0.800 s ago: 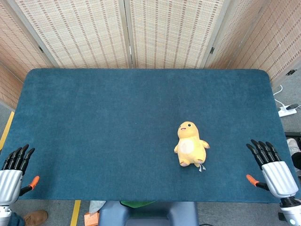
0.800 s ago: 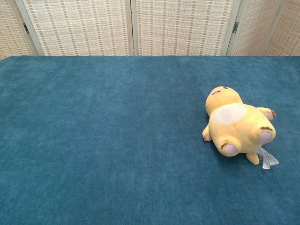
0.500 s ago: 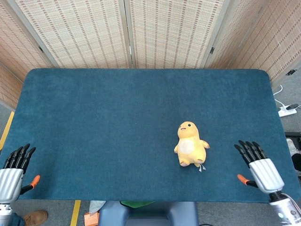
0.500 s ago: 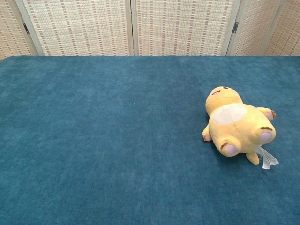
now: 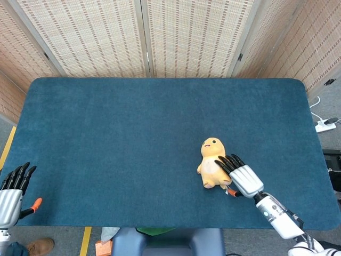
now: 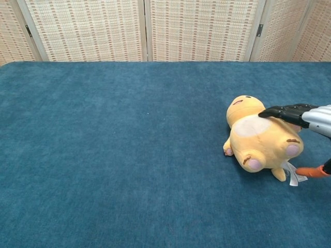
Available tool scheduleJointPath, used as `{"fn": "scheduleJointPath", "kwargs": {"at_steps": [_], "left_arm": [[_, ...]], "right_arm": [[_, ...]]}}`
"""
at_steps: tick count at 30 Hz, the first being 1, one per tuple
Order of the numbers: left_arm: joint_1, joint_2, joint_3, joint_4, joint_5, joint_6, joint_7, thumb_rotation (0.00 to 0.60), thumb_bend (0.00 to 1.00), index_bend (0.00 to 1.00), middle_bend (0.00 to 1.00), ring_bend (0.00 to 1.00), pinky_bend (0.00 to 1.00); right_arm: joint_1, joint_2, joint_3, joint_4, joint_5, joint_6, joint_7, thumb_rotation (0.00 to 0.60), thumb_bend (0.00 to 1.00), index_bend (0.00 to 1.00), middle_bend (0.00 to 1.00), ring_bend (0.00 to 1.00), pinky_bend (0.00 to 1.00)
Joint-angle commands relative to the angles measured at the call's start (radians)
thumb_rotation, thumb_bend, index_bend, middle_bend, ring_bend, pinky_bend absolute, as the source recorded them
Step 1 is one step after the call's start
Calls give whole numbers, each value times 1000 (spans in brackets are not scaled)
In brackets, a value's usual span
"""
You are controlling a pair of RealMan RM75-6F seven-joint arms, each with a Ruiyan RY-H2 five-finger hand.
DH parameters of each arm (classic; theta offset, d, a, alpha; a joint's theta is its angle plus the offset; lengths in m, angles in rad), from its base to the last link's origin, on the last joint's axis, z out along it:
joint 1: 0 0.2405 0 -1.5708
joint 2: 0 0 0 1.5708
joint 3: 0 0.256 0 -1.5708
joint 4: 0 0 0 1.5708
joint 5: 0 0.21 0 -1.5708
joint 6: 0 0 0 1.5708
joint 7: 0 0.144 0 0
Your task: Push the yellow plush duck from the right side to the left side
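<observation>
right hand [image 5: 239, 174] lies flat across the duck's [image 5: 212, 164] own left side.

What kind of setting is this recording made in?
Probably an indoor lab or demo workspace: a table covered in blue felt-like cloth, woven folding screens closing it off behind, and a power strip with cable on the floor. The right hand meets a yellow plush duck.

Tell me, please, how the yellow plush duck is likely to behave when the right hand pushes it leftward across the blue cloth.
The yellow plush duck looks soft, so it will probably squash under the right hand. Lying on its back, rounded, it may roll rather than slide; the blue cloth looks grippy.
</observation>
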Motion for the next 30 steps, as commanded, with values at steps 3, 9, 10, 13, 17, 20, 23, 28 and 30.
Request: {"fn": "scheduleJointPath", "kwargs": {"at_steps": [3,9,10,13,17,20,23,28,30], "left_arm": [[5,6,-2,-4,-16,-5,4,600,284,0,0,0,120],[8,7,5,-11,0,5,9,600,282,0,0,0,121],[9,8,6,-12,2,6,9,600,283,0,0,0,121],[10,9,7,-13,5,9,6,600,282,0,0,0,121],[9,11,8,-14,11,10,-2,600,283,0,0,0,121],[8,10,8,-8,25,21,-12,600,284,0,0,0,121],[12,9,9,2,37,37,-26,600,282,0,0,0,121],[16,17,19,10,43,33,-45,600,282,0,0,0,121],[17,21,22,11,46,34,-56,600,282,0,0,0,121]], "right_arm": [[23,-87,28,66,55,3,-76,600,344,246,366,343,605],[45,-159,28,146,-39,120,21,600,562,570,697,642,883],[50,-169,23,156,-69,151,49,600,593,596,711,658,903],[73,-197,1,181,-185,259,146,600,619,623,728,671,918],[131,-240,-15,168,-290,315,192,600,620,623,729,671,919],[182,-286,-6,148,-305,268,165,600,620,623,744,682,919],[228,-359,17,162,-285,205,132,600,617,624,744,684,918],[284,-479,43,255,-236,115,77,600,602,623,690,655,916],[308,-528,50,309,-217,90,93,600,590,623,649,620,899]]}}
